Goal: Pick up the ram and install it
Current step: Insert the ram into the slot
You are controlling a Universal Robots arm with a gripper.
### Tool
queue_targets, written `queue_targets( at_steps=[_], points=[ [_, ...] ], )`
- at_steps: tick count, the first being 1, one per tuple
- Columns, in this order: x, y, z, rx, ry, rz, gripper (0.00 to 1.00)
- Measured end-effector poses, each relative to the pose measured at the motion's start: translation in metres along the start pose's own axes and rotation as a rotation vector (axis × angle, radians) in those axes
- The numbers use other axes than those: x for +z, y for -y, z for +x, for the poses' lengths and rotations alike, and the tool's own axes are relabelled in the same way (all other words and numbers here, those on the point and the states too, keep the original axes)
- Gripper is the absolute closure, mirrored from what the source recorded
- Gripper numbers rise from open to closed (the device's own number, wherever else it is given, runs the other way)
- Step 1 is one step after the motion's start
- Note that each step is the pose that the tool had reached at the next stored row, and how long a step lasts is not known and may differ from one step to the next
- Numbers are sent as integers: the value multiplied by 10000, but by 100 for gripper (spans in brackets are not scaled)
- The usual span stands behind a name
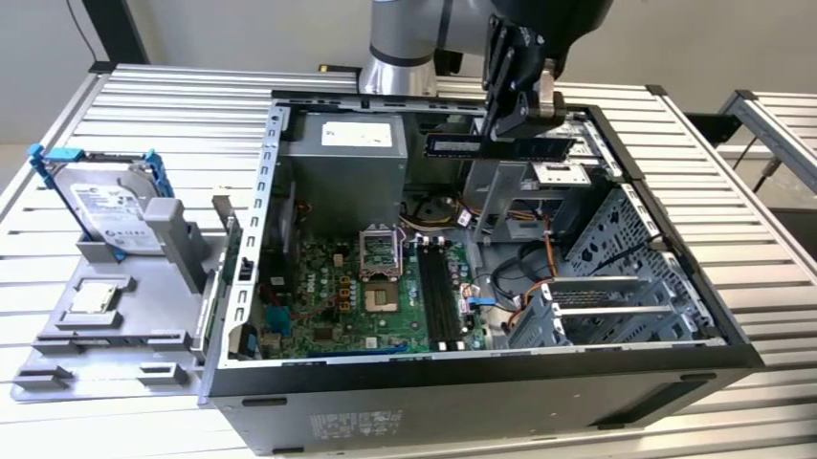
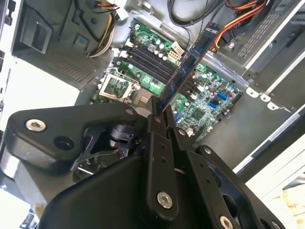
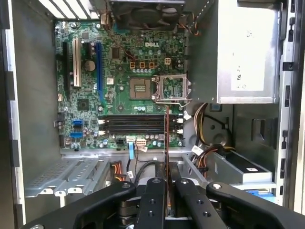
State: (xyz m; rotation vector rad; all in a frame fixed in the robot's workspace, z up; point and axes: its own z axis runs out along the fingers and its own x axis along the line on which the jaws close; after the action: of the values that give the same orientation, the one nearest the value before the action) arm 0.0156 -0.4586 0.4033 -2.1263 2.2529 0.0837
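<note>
Well, we have the slatted metal table (image 1: 153, 105) and on it the open computer case (image 1: 485, 402), lying on its side with the green motherboard (image 1: 344, 296) exposed. Off at the exterior view's left, a silver hard drive (image 1: 109, 206) stands upright in its blue bracket, well apart from the case. Over the case's far end hangs the arm (image 1: 408, 43), and its tool (image 1: 518, 129) is clamped tight on the ram (image 1: 498, 146), fingers pinching the stick near its middle. The ram lies level, up in the air and clear of the board; it looks to be well above it, though height is hard to judge. In the first wrist view the ram (image 3: 166, 138) shows edge-on, crossing the black memory slots (image 3: 138, 125) below.
</note>
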Motion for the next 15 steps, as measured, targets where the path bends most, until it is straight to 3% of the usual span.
queue_targets(
  at_steps=[15],
  points=[
    [-1, 0, 1, 2434, 17, 167, 100]
  ],
)
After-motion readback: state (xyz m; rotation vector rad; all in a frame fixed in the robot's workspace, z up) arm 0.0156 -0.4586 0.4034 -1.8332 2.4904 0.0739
